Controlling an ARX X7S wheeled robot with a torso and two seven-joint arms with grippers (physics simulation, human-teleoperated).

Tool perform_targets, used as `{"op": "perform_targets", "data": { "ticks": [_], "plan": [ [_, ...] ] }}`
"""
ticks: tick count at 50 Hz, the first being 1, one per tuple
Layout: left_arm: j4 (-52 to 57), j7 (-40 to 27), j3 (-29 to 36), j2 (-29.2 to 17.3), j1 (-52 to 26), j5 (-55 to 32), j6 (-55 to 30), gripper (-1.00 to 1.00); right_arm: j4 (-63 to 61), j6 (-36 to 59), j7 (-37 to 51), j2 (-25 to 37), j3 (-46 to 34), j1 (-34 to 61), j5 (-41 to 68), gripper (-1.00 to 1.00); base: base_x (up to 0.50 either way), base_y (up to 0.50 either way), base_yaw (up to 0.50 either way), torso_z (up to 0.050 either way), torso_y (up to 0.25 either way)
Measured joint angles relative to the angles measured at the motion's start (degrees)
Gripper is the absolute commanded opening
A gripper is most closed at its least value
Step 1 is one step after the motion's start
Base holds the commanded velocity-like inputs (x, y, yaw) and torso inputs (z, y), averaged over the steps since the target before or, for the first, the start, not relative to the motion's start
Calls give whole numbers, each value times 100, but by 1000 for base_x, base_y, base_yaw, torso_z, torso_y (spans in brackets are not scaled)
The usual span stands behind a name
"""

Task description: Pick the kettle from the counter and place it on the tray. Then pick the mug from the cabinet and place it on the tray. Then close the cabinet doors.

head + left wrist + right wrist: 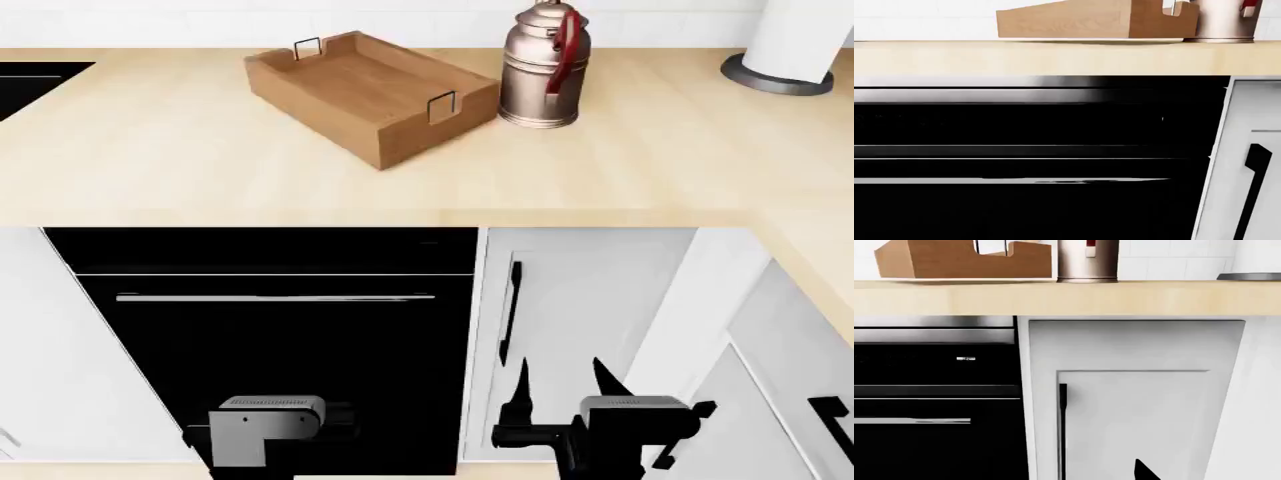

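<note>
The copper kettle with its dark red handle stands upright on the beige counter, just right of the brown wooden tray. The tray holds nothing. Both show in the left wrist view, tray and kettle, and in the right wrist view, tray and kettle. My right gripper is open, low in front of a white cabinet door, far below the counter. My left gripper is low before the black oven; its fingers are lost against the black. The mug is out of view.
A black oven with a bar handle sits under the counter. White lower cabinet doors with black handles are to its right. A white cylinder on a dark grey base stands at the back right. A black inset lies at the far left.
</note>
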Motion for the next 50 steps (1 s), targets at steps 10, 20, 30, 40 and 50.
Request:
{"op": "perform_targets", "data": {
  "ticks": [10, 20, 30, 40, 50],
  "plan": [
    [169, -139, 121, -110, 29, -155, -136, 100, -327, 75, 110, 127, -145, -113, 88, 100, 0, 0, 0, 0, 0],
    [890, -285, 198, -284, 69, -361, -496, 100, -990, 273, 259, 284, -235, -316, 210, 100, 0, 0, 0, 33, 0],
    [2340, -513, 155, -511, -581, -573, -1783, 100, -1505, 407, 390, 407, -327, -473, 280, 100, 0, 0, 0, 50, 0],
    [3534, -749, 134, -717, -2798, -810, -4067, 100, -1823, 460, 504, 505, -393, -596, 337, 100, 0, 0, 0, 50, 0],
    [2918, -930, 206, -641, -5924, -939, -5848, 100, -2009, 437, 609, 585, -453, -694, 369, 100, 0, 0, 0, 50, 0]
  ]
}}
